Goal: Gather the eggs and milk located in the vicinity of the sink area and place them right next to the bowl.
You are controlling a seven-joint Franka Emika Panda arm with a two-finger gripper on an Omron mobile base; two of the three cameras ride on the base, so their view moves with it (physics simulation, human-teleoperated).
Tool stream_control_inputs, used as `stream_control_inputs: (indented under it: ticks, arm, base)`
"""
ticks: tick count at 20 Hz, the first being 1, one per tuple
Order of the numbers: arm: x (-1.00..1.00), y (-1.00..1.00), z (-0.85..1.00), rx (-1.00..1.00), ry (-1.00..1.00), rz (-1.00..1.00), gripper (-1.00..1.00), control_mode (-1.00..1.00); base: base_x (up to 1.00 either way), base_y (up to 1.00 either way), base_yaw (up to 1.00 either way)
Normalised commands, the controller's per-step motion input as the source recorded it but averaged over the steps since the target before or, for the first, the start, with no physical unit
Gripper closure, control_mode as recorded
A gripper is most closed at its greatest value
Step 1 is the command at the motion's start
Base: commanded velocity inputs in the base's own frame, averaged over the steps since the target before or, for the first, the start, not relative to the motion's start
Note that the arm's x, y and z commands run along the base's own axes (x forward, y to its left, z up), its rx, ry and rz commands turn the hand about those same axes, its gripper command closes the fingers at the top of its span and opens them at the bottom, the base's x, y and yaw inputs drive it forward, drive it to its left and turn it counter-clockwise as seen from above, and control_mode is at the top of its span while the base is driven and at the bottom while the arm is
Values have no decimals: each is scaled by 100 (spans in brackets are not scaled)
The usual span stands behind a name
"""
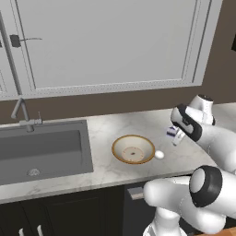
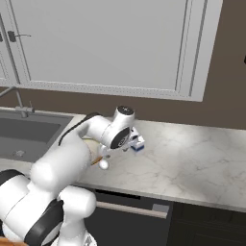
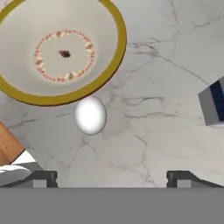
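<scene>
Just beyond the wide-open claw (image 3: 112,177), egg (image 3: 90,115) beside bowl (image 3: 114,52)

The bowl (image 1: 133,149), shallow and cream with an orange-brown rim and a dark spot at its centre, sits upright at mid-frame in the left base view. The egg (image 1: 159,155), small and white, lies just beside its right rim. The milk (image 1: 173,133), white with blue markings, stands further right, partly hidden. The sink (image 1: 44,150), a dark grey basin, fills the left.
</scene>
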Motion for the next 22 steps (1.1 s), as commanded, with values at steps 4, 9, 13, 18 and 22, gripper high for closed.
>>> stream_control_inputs:
  ticks: [4, 9, 13, 18, 22]
  arm:
    - [-37, 0, 11, 1, 0, -45, -100, -100]
    - [-3, 0, 10, 0, 0, -46, -100, -100]
    - [6, -1, 23, 6, 6, -51, -100, -100]
    - [17, -19, 11, 21, 5, -44, -100, -100]
    - [37, -32, 2, 20, -1, -33, -100, -100]
  base:
    - [0, 0, 0]
    - [0, 0, 0]
    - [0, 0, 0]
    - [0, 0, 0]
    - [0, 0, 0]
